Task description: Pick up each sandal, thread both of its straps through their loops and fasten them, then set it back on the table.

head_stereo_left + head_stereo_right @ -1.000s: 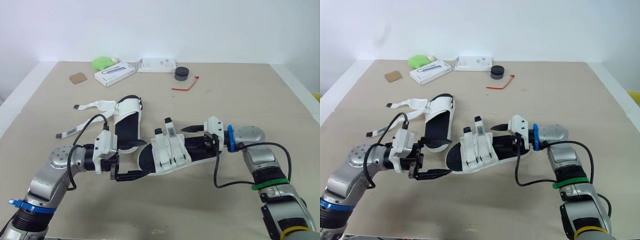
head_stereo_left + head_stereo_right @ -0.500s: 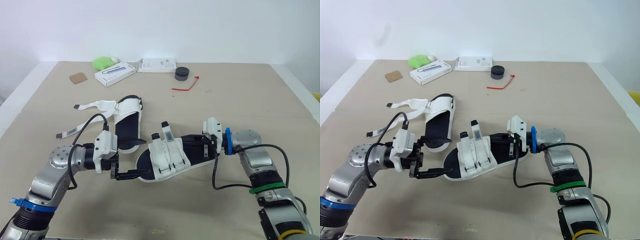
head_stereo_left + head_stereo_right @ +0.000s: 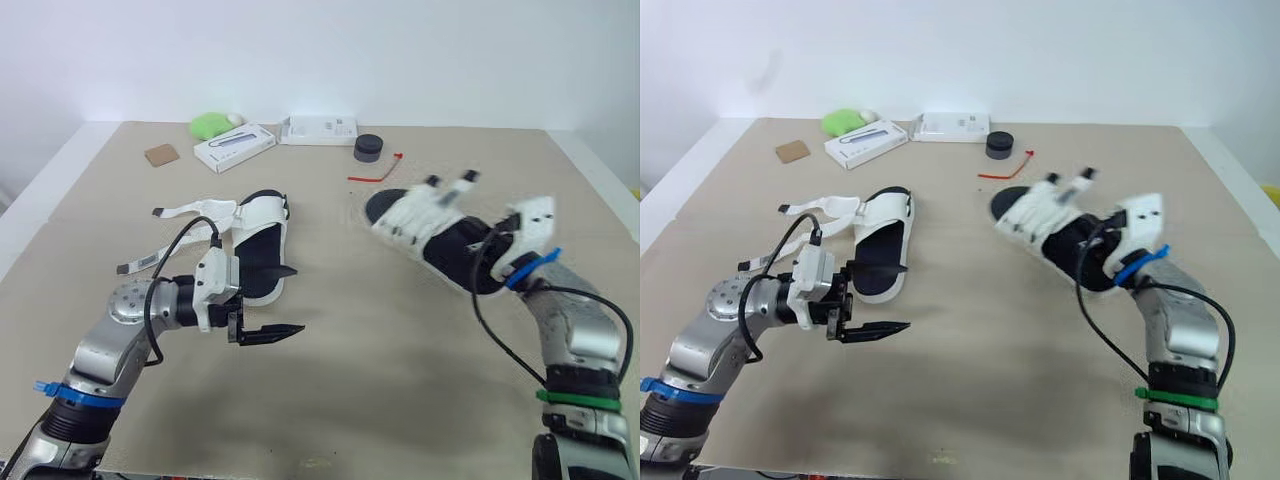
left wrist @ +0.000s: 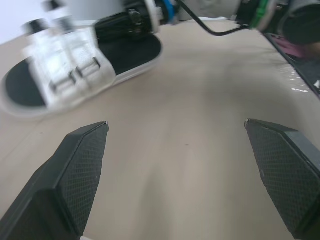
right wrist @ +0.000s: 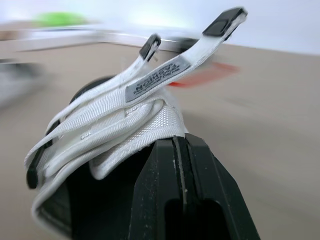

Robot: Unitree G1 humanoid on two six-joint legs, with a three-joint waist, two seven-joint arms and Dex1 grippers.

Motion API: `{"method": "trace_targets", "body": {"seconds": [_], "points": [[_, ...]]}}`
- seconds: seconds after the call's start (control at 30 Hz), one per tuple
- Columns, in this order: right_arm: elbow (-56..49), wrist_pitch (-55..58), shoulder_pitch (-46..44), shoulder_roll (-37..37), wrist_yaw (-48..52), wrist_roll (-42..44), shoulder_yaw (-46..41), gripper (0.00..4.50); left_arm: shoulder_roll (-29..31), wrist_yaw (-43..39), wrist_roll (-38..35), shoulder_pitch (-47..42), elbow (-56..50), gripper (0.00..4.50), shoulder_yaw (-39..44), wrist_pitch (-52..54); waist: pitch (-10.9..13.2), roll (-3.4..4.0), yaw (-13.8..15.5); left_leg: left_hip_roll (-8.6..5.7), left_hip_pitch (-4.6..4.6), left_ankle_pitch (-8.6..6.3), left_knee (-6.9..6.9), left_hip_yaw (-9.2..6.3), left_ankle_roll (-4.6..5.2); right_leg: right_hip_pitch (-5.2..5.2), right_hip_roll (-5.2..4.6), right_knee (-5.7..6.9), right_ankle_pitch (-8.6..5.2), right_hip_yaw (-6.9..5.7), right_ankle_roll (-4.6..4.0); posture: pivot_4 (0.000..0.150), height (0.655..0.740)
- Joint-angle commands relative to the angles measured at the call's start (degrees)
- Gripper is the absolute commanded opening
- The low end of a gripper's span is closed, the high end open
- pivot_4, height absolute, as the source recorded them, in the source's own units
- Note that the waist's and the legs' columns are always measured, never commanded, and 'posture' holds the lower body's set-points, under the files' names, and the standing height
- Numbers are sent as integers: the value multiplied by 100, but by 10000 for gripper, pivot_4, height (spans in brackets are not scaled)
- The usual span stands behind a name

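While the right gripper [image 5: 181, 147] is clenched on the strap edge of the white strapped sandal with the black footbed [image 3: 437, 232], that sandal sits out over the right side of the beige table [image 3: 400, 400], toe tilted away. Whether its sole touches the top I can't tell. Its two straps look threaded and folded down, tabs sticking up, so I'd judge this is the setting-down. To do it well, level the sole first, lower it onto bare table short of the thin red tie [image 3: 378, 172], and let go only once it rests flat. The left gripper [image 3: 298, 299] hangs released, fingers spread wide and holding nothing, just beside the second white sandal [image 3: 258, 250], whose loose straps [image 3: 185, 212] trail across the table unfastened.
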Motion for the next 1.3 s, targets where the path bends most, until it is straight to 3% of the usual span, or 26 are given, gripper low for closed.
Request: {"method": "trace_targets", "body": {"seconds": [0.03, 0.43, 0.77, 0.8, 0.97, 1.07, 1.1, 1.3], "points": [[-825, 436, 159, 367, -1158, 73, -495, 466, -22, 9, -29, -147, -41, 45000, 29, 32, 0, 1, -29, 3, 2, 0, 0, 5, 0, 0, 4, 0, 1, 5, 1, 1500, 7400], [-1251, 1082, 66, 1523, -3457, 29, -980, 466, -69, 17, 51, -199, -41, 45000, -58, 28, -2, 2, -36, 12, 19, 6, 10, 35, 11, 4, 41, 7, 14, 62, 14, 1500, 7400], [-1273, 951, 8, 1475, -3014, 136, -630, 466, -102, 86, 72, -168, -134, 45000, -97, 56, -3, 3, -48, 14, 19, 6, 12, 45, 13, 3, 46, 4, 17, 74, 18, 1500, 7400], [-1350, 960, 29, 1461, -2912, 181, -603, 6884, -97, 87, 74, -160, -140, 45000, -97, 54, -3, 3, -48, 17, 19, 6, 12, 46, 13, 3, 50, 4, 18, 74, 17, 1500, 7400], [-1745, 1006, 259, 887, -1996, 172, -95, 28275, -88, 108, 62, -155, -147, 45000, -92, 61, -3, 3, -46, 22, 21, 6, 12, 46, 13, 3, 57, 4, 20, 74, 13, 1500, 7400], [-1986, 1112, 425, 318, -1274, 258, 178, 37446, -102, 100, 73, -196, -85, 45000, -70, -4, -3, 5, -46, 20, 21, 6, 13, 49, 14, 3, 56, 3, 19, 77, 16, 1500, 7400], [-2008, 1085, 459, 179, -1113, 272, 210, 42626, -134, 115, 65, -212, -60, 45000, -43, -53, -3, 5, -46, 20, 21, 5, 13, 50, 14, 3, 56, 1, 20, 77, 16, 1500, 7400], [-2212, 932, 851, -969, 502, 482, 504, 44157, -301, 120, -132, -399, 150, 45000, 110, -50, -4, 2, -31, 21, 20, 5, 15, 46, 15, 7, 58, -2, 20, 72, 17, 1500, 7400]]}}
